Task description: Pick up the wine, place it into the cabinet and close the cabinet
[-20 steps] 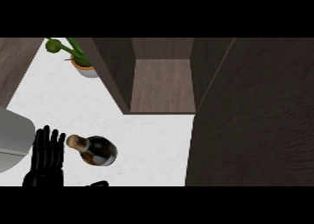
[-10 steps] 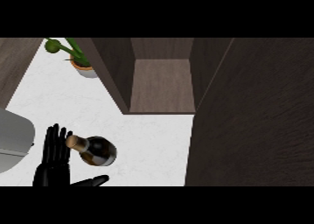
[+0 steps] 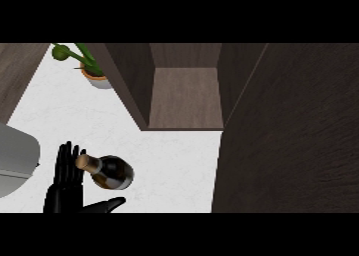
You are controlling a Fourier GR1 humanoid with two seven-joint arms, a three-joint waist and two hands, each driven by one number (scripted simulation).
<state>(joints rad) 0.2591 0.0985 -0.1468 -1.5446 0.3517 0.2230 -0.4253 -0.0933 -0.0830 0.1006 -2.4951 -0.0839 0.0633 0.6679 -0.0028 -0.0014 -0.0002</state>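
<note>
Head view: dark round-bellied glass wine bottle (image 3: 108, 171) w/ tan cork top upright on white counter (image 3: 174, 160), below open brown wooden cabinet (image 3: 186, 97). Left robot hand (image 3: 66, 187) just beside, fingers straight, thumb spread, holding nothing. Risk: nudging bottle over before fingers curl.

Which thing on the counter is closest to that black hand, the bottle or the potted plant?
The wine bottle: it stands right beside the open left hand, while the potted plant sits at the counter's far end.
</note>
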